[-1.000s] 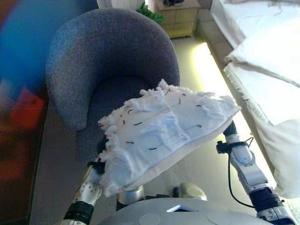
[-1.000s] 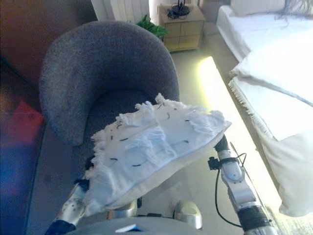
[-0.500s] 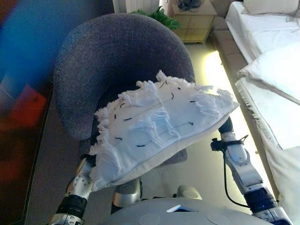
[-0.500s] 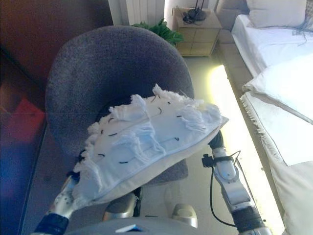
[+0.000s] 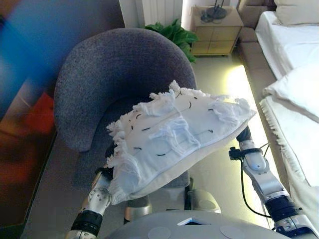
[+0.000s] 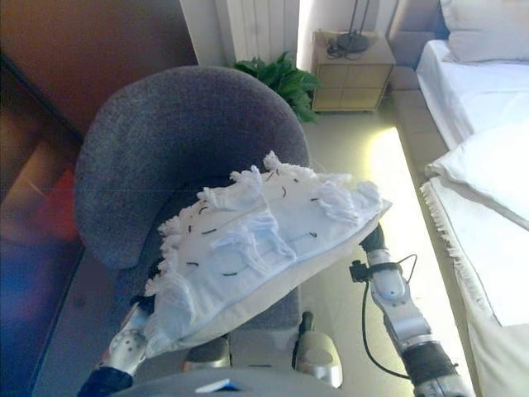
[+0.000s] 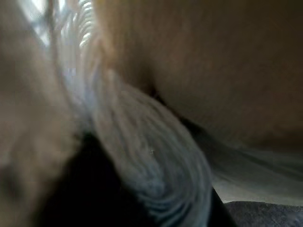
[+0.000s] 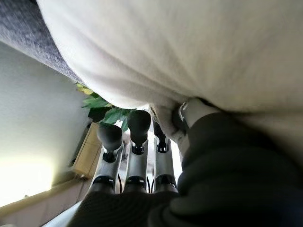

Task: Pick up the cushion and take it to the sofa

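I have the cushion (image 5: 174, 134) lifted clear above the grey armchair (image 5: 109, 79), one arm under each end so it rides level for carrying. Right robot hand (image 8: 137, 156) is closed on its edge — left robot hand is buried in fringe, I cannot tell.

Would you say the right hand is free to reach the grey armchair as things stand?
Probably not: the right hand grips the cushion's edge, helping carry it above the grey armchair, so the cushion occupies it.

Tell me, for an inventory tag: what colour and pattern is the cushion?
White cushion with fringed tufts and short dark stitch marks; clearest in the left eye view.
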Available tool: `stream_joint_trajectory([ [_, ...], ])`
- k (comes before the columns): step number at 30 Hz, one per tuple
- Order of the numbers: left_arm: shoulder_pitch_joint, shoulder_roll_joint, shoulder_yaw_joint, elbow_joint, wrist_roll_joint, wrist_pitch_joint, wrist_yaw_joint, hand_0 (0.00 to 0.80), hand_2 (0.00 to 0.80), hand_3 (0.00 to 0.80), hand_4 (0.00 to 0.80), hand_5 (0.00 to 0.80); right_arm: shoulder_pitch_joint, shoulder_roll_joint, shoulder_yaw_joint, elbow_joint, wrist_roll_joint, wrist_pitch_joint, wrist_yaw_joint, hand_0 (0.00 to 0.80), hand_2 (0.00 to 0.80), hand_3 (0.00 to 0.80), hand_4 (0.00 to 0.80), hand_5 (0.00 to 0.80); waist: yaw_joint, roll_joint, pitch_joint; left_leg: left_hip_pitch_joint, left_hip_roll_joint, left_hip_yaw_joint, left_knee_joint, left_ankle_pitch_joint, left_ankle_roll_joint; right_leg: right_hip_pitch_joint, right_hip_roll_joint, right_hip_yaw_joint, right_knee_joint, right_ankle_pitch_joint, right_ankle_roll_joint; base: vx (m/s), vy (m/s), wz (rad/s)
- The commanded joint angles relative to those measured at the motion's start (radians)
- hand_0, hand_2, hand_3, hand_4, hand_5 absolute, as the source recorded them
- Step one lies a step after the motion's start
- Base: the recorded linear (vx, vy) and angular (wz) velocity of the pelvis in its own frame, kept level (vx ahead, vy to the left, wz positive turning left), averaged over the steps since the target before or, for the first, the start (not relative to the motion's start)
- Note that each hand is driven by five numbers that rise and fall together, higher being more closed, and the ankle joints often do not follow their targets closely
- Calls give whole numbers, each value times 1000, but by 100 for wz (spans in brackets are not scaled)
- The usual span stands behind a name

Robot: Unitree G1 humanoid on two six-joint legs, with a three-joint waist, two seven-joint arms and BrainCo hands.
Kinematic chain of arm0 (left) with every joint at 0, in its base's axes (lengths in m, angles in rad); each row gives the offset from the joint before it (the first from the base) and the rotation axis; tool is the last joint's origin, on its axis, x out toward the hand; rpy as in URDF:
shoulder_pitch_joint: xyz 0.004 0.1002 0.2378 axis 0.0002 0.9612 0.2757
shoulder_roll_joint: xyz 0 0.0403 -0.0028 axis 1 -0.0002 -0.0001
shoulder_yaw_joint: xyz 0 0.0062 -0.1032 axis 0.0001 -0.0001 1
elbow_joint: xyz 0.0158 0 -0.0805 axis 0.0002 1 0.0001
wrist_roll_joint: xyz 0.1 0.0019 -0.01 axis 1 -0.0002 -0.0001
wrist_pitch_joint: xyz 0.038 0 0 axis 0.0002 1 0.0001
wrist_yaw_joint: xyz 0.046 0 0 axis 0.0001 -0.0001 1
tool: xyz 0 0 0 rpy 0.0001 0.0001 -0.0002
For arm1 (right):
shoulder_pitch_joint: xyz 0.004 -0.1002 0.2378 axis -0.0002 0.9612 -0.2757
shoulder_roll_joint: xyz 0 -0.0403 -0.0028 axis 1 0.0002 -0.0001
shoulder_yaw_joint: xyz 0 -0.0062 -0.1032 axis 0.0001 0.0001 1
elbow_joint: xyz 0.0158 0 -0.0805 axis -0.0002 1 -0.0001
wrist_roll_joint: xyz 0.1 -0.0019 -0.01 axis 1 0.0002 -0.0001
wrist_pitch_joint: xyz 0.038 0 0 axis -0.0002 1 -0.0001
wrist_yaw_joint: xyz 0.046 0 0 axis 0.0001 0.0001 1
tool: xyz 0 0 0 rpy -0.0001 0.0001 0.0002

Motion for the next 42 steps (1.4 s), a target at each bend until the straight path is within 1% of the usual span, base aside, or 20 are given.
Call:
stream_joint_trajectory([
  [1,-72,-31,-32,-111,58,14,-4,800,800,800,800,800,-50,13,24,-49,-15,-21,27,800,800,800,800,800,16,7,-38,30,18,56,-28,-27,5,86,0,-10,-10,-48,46,243,61,3],
  [2,-72,-33,-35,-111,62,14,6,800,800,800,800,800,-50,13,27,-46,-18,-6,27,800,800,800,800,800,22,18,-35,40,18,50,-109,-8,-4,98,6,-13,-21,-52,48,196,69,1],
  [3,-79,-35,-38,-113,56,19,21,800,800,800,800,800,-55,14,32,-48,-22,14,23,800,800,800,800,800,28,27,-30,39,13,41,-159,8,-10,112,11,-11,-34,-55,50,183,98,5],
  [4,-92,-42,-39,-111,62,31,50,800,800,800,800,800,-58,16,38,-47,-25,39,20,800,800,800,800,800,35,34,-27,26,11,31,-191,34,-21,127,15,-15,-47,-60,48,139,80,10],
  [5,-98,-45,-39,-103,67,33,55,800,800,800,800,800,-57,17,38,-47,-24,47,20,800,800,800,800,800,36,34,-25,17,11,26,-181,44,-26,135,16,-18,-50,-64,46,165,102,10],
  [6,-111,-53,-46,-75,74,37,60,800,800,800,800,800,-61,20,42,-34,-21,70,14,800,800,800,800,800,35,27,-28,21,5,39,-188,7,-18,144,5,-24,-60,-68,47,155,106,7],
  [7,-113,-61,-45,-69,81,51,77,800,800,800,800,800,-59,24,38,-24,-15,85,17,800,800,800,800,800,31,26,-33,43,1,52,-221,-16,-13,145,-1,-35,-60,-66,48,185,132,-2],
  [9,-107,-60,-54,-61,79,58,90,800,800,800,800,800,-40,22,30,-30,-12,105,31,800,800,800,800,800,22,26,-42,86,0,61,-273,-35,-8,152,-1,-36,-71,-60,50,169,104,-1],
  [11,-100,-55,-56,-61,80,84,109,800,800,800,800,800,-13,18,19,-37,-18,123,49,800,800,800,800,800,14,26,-55,121,0,78,-322,-55,-2,162,0,-36,-92,-52,55,191,97,9],
  [15,-116,-47,-80,-48,74,112,157,800,800,800,800,800,-18,19,22,-35,-27,158,41,800,800,800,800,800,11,22,-53,137,1,100,-343,-65,4,157,-4,-35,-108,-35,71,98,71,3],
  [19,-172,-37,-102,-29,82,119,210,800,800,800,800,800,-83,15,43,-5,10,175,14,800,800,800,800,800,22,14,-27,116,3,109,-340,-67,8,126,-12,-34,-106,-23,84,-25,43,1],
  [24,-223,-33,-105,1,147,171,324,800,800,800,800,800,-153,35,67,95,92,215,4,800,800,800,800,800,38,10,-17,133,1,109,-362,-71,16,131,-19,-37,-115,-18,94,52,31,2],
  [29,-321,-45,-127,100,205,211,402,800,800,800,800,800,-240,57,106,203,145,285,10,800,800,800,800,800,43,11,-25,151,3,112,-375,-74,16,142,-26,-43,-121,-18,103,75,24,3],
  [32,-374,-65,-140,161,227,235,434,800,800,800,800,800,-300,74,124,270,166,347,9,800,800,800,800,800,45,15,-32,164,7,114,-381,-76,13,153,-29,-48,-123,-21,107,90,22,0],
  [34,-402,-73,-145,187,239,253,452,800,800,800,800,800,-336,82,135,294,213,382,11,800,800,800,800,800,45,17,-34,168,9,114,-381,-77,11,156,-31,-48,-123,-22,108,90,23,1],
  [36,-451,-82,-159,246,262,259,457,800,800,800,800,800,-399,89,151,362,236,406,12,800,800,800,800,800,45,22,-33,169,12,114,-378,-78,6,157,-33,-48,-123,-23,108,75,35,2],
  [37,-464,-86,-164,255,267,263,467,800,800,800,800,800,-418,91,158,378,250,417,11,800,800,800,800,800,46,25,-32,168,13,113,-378,-78,5,156,-34,-47,-123,-23,108,41,37,0],
  [38,-487,-93,-171,273,270,272,486,800,800,800,800,800,-448,95,166,403,290,432,7,800,800,800,800,800,46,27,-29,164,13,111,-378,-78,4,153,-35,-46,-123,-23,109,-4,32,1],
  [40,-549,-105,-180,337,258,290,504,800,800,800,800,800,-528,106,170,479,360,457,9,800,800,800,800,800,45,31,-15,151,11,107,-372,-79,1,141,-36,-42,-122,-22,110,-59,31,1],
  [42,-663,-110,-192,453,212,311,524,800,800,800,800,800,-665,129,178,604,444,496,10,800,800,800,800,800,38,38,14,124,10,102,-365,-77,-4,115,-39,-34,-117,-21,110,-164,51,-1],
])
